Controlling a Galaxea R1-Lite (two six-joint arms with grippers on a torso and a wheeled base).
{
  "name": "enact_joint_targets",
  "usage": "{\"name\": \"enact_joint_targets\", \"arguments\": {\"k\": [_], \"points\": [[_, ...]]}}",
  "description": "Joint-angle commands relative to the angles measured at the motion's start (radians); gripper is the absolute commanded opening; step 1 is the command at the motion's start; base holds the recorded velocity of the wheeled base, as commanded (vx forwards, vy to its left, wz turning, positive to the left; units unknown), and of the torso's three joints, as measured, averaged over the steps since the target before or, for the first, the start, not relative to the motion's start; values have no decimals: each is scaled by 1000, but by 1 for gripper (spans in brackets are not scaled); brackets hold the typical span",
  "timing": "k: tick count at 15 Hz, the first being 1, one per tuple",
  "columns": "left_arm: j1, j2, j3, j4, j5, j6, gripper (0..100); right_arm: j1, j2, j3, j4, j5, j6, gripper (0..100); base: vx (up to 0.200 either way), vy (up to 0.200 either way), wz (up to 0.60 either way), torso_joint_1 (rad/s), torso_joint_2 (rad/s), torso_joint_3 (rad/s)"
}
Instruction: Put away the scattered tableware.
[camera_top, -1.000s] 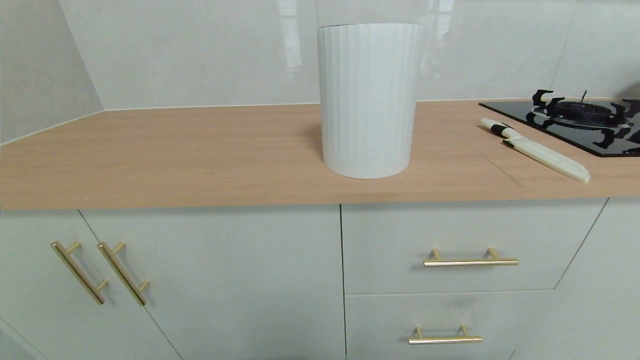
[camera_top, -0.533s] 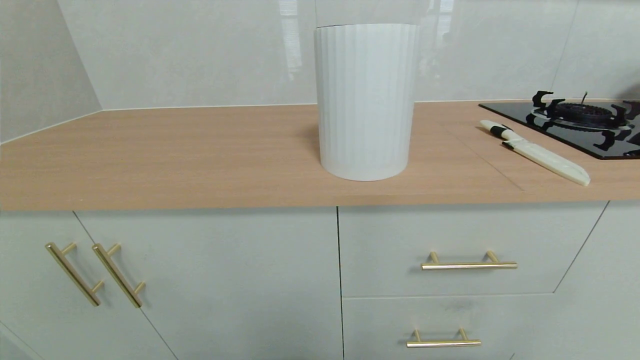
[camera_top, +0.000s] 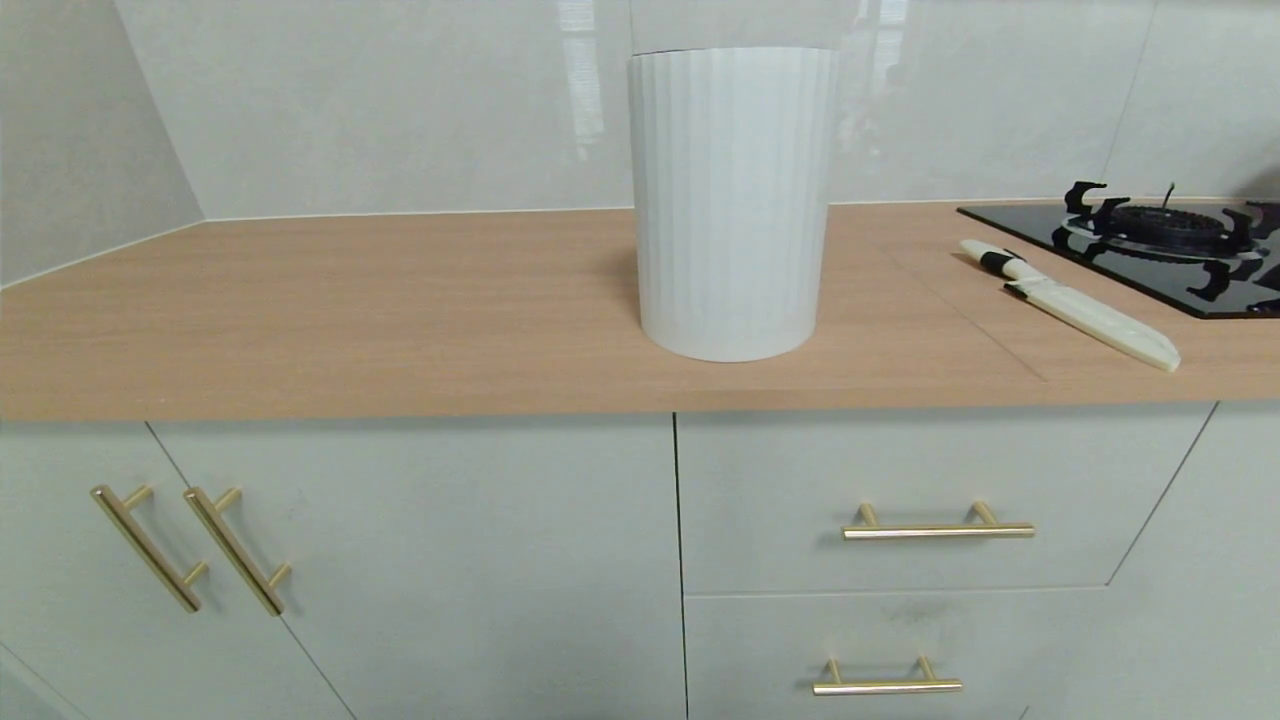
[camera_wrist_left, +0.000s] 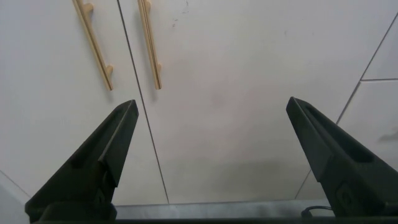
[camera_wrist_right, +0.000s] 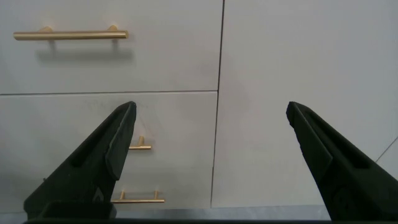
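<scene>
A tall white ribbed holder (camera_top: 732, 200) stands upright near the front of the wooden counter (camera_top: 350, 310). To its right a cream knife with a black band (camera_top: 1068, 302) lies flat on the counter beside the hob. My left gripper (camera_wrist_left: 211, 109) is open, low in front of the cabinet doors with two gold handles (camera_wrist_left: 121, 40). My right gripper (camera_wrist_right: 211, 109) is open too, facing the drawer fronts, with nothing between its fingers (camera_wrist_right: 93, 162).
A black gas hob (camera_top: 1165, 235) sits at the counter's far right. Below the counter are grey cabinet doors with angled gold handles (camera_top: 190, 545) and two drawers with gold bar handles (camera_top: 938, 525). Tiled walls close off the back and left.
The whole head view shifted slightly between the earliest frame and half a second ago, so the camera moved. Nothing on the counter has moved since.
</scene>
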Motion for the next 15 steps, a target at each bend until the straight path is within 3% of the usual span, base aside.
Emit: {"name": "enact_joint_targets", "arguments": {"k": [1,6,15], "points": [[0,0,0,0,0,0,100,-1,1,0,0,0,-1,100,0,0,0,0,0,0],[0,0,0,0,0,0,100,-1,1,0,0,-1,2,100,0,0,0,3,-45,-41],[0,0,0,0,0,0,100,-1,1,0,0,-1,2,100,0,0,0,89,-418,-328]]}}
